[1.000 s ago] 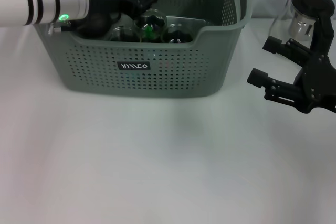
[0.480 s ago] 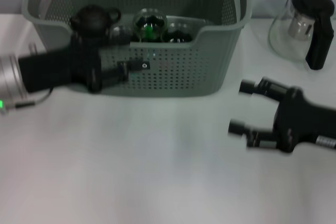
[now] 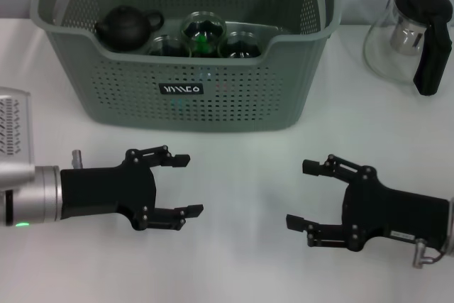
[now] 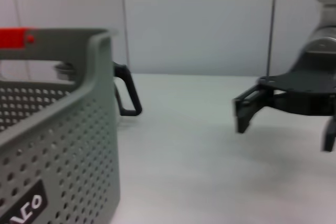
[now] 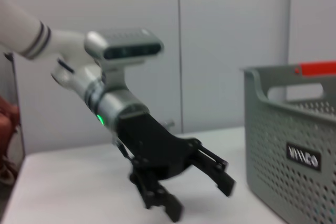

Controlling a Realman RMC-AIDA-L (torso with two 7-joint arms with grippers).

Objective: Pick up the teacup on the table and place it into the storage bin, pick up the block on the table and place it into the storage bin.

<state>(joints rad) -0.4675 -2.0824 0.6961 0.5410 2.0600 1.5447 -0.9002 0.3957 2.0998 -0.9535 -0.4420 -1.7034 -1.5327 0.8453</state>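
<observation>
With both arms low over the desk [image 3: 234, 260]: left claw [image 3: 183, 184] at 8 o'clock, right claw [image 3: 303, 194] at 4 o'clock of storage bin [image 3: 234, 97], both spread wide, empty, facing inward.

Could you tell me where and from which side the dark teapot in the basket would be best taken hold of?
Probably by the knob on the lid of the teapot, coming straight down from above. It sits upright in the left end of the basket, whose tall walls block any approach from the side. The open left gripper is the nearer one.
</observation>
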